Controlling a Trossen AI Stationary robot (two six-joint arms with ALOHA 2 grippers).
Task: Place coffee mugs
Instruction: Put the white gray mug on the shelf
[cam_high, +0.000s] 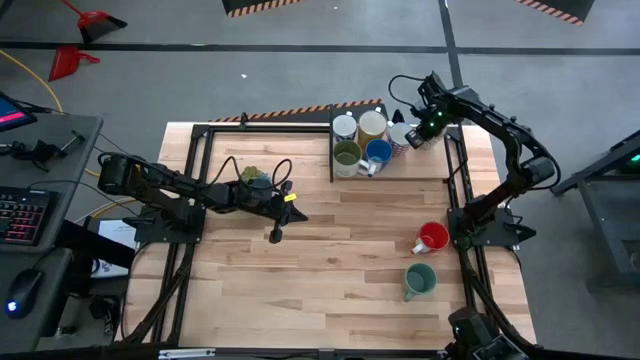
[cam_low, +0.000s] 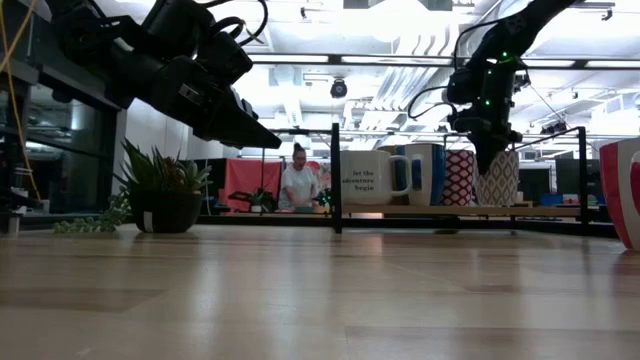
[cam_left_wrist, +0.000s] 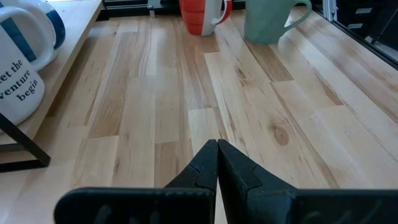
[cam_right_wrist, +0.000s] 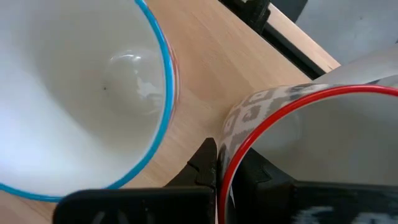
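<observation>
While both tools (cam_left_wrist: 217, 149) (cam_right_wrist: 211, 163) pinched together, pale wood table (cam_high: 320, 290) carries mugs (cam_high: 432, 237); person (cam_low: 297, 186) beyond potted plant (cam_low: 160, 195).

Two black jointed arms, looped black cables, green indicator light on right wrist, tapered matte-black fingers (cam_left_wrist: 217, 163), yellow wrist tag

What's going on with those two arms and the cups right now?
Left pincer shut, empty, mid-table. Right pincer shut, at the patterned mug on the rack. Red mug and green mug still loose. Nothing blocking.
</observation>
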